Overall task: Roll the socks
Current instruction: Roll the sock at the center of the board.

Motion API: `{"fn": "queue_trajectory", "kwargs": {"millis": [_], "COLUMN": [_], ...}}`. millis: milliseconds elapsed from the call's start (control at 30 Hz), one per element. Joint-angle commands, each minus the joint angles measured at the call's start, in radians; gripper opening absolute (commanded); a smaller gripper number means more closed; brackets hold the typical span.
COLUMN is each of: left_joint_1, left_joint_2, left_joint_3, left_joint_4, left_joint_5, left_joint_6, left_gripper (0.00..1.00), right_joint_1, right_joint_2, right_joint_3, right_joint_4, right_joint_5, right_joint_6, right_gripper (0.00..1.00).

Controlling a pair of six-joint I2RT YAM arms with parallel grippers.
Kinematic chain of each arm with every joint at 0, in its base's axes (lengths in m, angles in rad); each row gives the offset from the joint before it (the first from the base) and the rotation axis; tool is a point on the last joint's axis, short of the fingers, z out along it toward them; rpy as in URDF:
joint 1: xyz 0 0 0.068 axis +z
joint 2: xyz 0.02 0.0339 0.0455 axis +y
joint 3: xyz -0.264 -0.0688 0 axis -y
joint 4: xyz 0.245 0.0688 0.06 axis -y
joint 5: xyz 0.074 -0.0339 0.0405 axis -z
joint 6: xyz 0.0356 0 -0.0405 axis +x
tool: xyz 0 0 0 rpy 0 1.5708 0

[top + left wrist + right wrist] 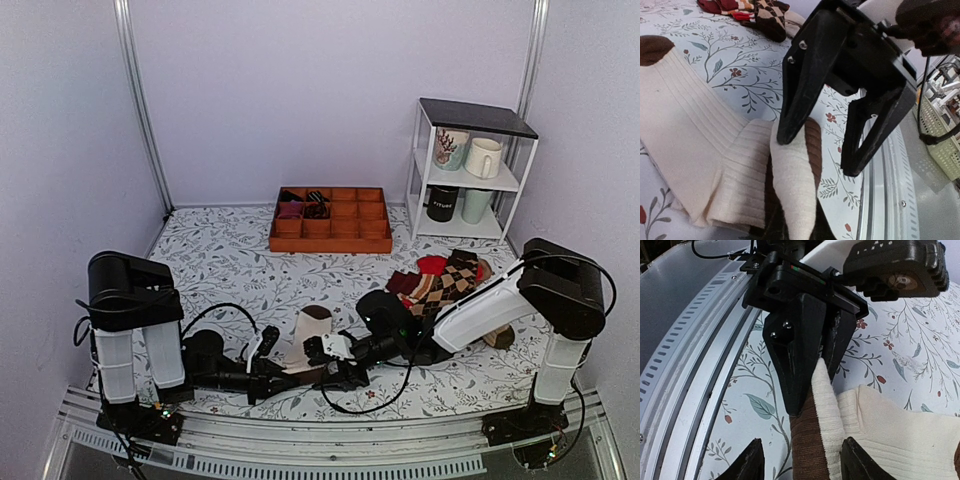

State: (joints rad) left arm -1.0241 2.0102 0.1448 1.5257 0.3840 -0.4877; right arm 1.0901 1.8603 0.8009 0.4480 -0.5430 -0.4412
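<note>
A cream-white sock (308, 335) with a dark brown toe lies flat on the floral cloth near the front edge. Its near end is folded up into a ridge of cream and brown fabric (797, 180). My left gripper (275, 372) is shut on that ridge, and the right wrist view shows its black fingers (795, 365) pinching the fold (825, 405). My right gripper (805, 460) is open and straddles the same fold from the opposite side. In the left wrist view one of its fingers (790, 115) rests against the cream fabric and the other stands apart over the cloth.
A pile of argyle and red socks (445, 280) lies behind the right arm. An orange compartment tray (330, 222) sits at the back, and a white shelf with mugs (470, 170) at the back right. The metal front rail (330, 440) runs just beside both grippers.
</note>
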Motion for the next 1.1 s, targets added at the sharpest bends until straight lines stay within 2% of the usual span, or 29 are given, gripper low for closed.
{"fn": "queue_trajectory", "kwargs": {"millis": [0, 133, 367, 433, 633, 1067], "left_joint_1": [0.003, 0.003, 0.004, 0.004, 0.005, 0.005], "left_joint_2": [0.061, 0.057, 0.054, 0.056, 0.056, 0.048], "left_joint_3": [-0.029, -0.028, -0.027, -0.027, -0.021, -0.010], "left_joint_4": [-0.308, -0.316, -0.321, -0.322, -0.330, -0.358], "left_joint_5": [0.020, 0.023, 0.024, 0.025, 0.027, 0.030], "left_joint_6": [-0.037, -0.031, -0.032, -0.032, -0.029, -0.023], "left_gripper": [0.00, 0.00, 0.00, 0.00, 0.00, 0.00], "right_joint_1": [0.001, 0.000, -0.035, -0.057, -0.068, -0.067], "right_joint_2": [0.053, 0.069, 0.046, 0.023, -0.020, -0.014], "right_joint_3": [0.038, 0.045, 0.047, 0.043, 0.035, 0.063], "right_joint_4": [-0.063, -0.083, -0.079, -0.079, -0.098, -0.120], "right_joint_5": [0.042, 0.067, 0.085, 0.044, -0.092, -0.187], "right_joint_6": [0.028, 0.026, 0.039, 0.040, 0.017, 0.063], "right_gripper": [0.51, 0.50, 0.58, 0.59, 0.53, 0.50]}}
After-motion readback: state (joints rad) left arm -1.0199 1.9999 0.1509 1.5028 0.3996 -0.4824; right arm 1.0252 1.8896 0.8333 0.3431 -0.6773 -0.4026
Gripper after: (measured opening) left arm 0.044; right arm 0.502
